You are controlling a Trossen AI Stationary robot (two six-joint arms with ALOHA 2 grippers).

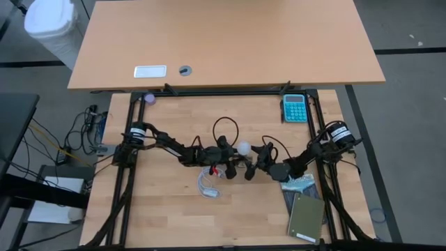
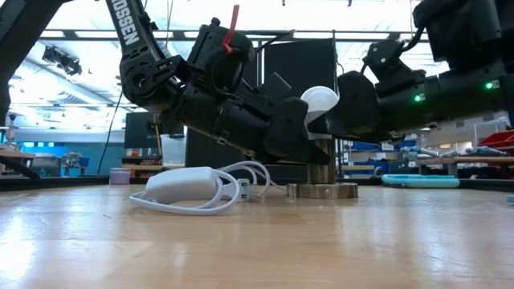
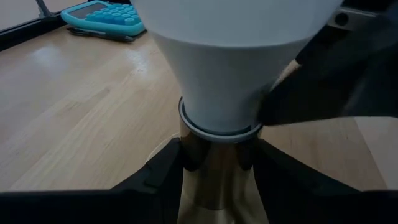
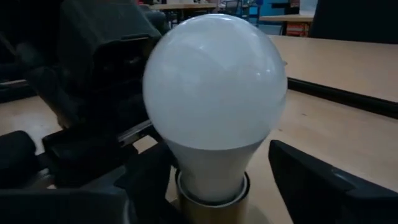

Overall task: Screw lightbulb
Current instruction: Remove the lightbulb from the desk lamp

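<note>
**Bulb seated upright in the socket, both arms closed in around it**

The lightbulb (image 1: 243,148) stands upright at the middle of the counter (image 1: 167,216), its narrow end down in the brass-coloured socket (image 2: 322,171), which rises from a round base disc (image 2: 322,190) resting flat on the wood. In the right wrist view the white neck of the bulb meets the socket collar with no thread showing between them, so it looks at least partly screwed in; whether it is fully tight cannot be judged from here.

The left gripper (image 3: 217,163) is low on the socket: its two dark fingers sit on either side of the metal barrel just under the bulb's collar, narrow and apparently clamping the socket to hold it steady. The right gripper (image 4: 217,180) comes in from the opposite side with its jaws standing apart around the bulb's neck, one finger on each side; a gap shows on at least one side, so they seem loose around the bulb, not pinching it.

The white cord (image 1: 208,183) and its inline switch (image 2: 183,185) lie coiled just beside the socket base, towards the left arm.

As a judgement, placement is done and the turning is under way or nearly finished. What remains is any final twists and the release of both arms.
</note>
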